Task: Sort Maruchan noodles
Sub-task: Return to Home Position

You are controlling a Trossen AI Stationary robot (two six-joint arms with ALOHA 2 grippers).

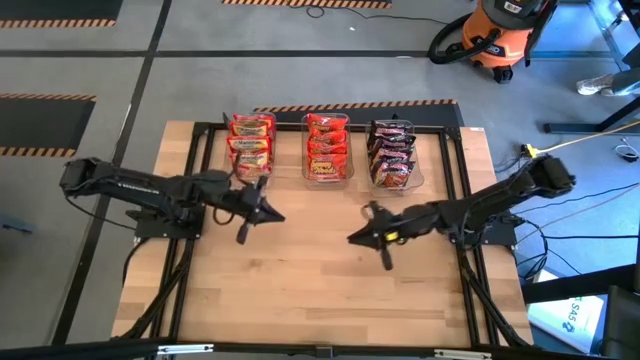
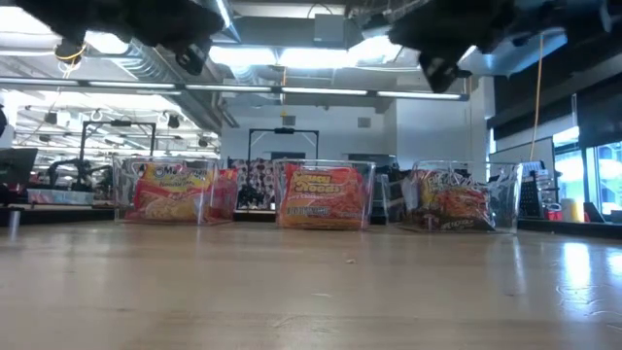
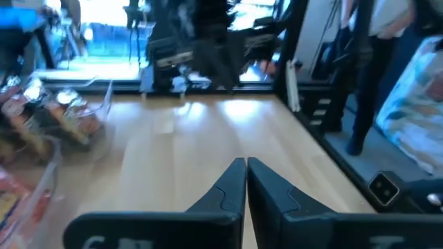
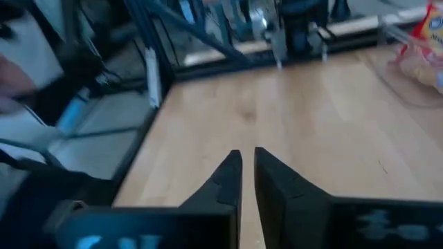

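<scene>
Plastic-wrapped noodles (image 1: 326, 148), flat and glossy, all sit in three clear bins lined up at the far edge of the counter (image 1: 320, 300). From above they read as overlapping stacks. The left bin (image 2: 121, 190) holds red and yellow packs, the middle bin (image 2: 324, 163) holds orange-red ones, and the right bin (image 2: 501, 194) holds dark ones with red print.

The low view shows what the overhead one cannot. The bins' thin see-through walls stand upright on the wood, and the front pack in each leans against its wall with the printed face outward. The right bin's contents look more crumpled and tilted.

The counter is pale butcher-block wood with fine plank seams, edged by a black metal frame (image 1: 205, 128). No pack lies loose on it.

The left gripper (image 1: 278, 214) hovers over the counter just in front of the left bin and points toward the middle. Its wrist view shows two dark wedge-shaped fingers pressed together with nothing between them. The right gripper (image 1: 352, 239) hangs over the centre of the counter, facing the left one and apart from it. Its fingers are drawn in to a thin slit and hold nothing.

Only the high view shows the orange vacuum (image 1: 500, 35) on the grey floor beyond the counter.
</scene>
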